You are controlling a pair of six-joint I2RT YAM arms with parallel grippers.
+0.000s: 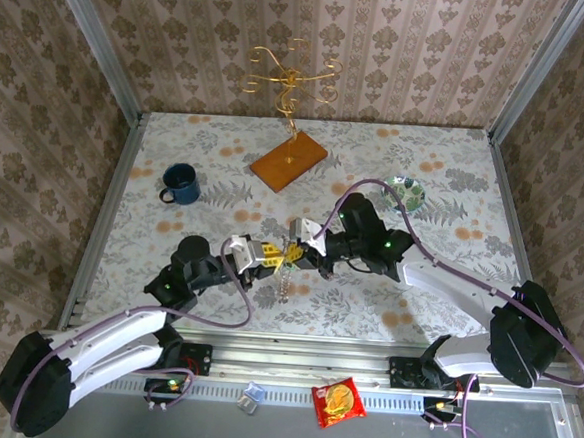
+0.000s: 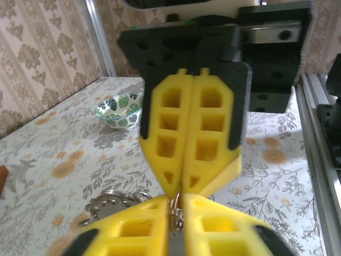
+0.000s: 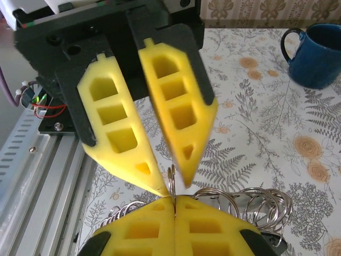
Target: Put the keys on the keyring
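Note:
My two grippers meet tip to tip above the middle of the table's front part. My right gripper (image 1: 290, 253) (image 3: 174, 200) is shut on a thin silvery ring of the keyring (image 3: 171, 180), which stands up between its pads. My left gripper (image 1: 280, 258) (image 2: 178, 200) faces it, with its fingers slightly apart around the same ring (image 2: 175, 207), so it is open. A bunch of silvery rings (image 3: 261, 205) (image 2: 106, 205) hangs under the grippers (image 1: 285, 279). I cannot make out the keys in that bunch.
A blue mug (image 1: 181, 183) stands at the back left and a green-patterned bowl (image 1: 407, 193) at the back right. A gold wire stand (image 1: 292, 74) rises from a wooden board (image 1: 289, 161) at the back. A snack packet (image 1: 338, 401) lies on the front rail.

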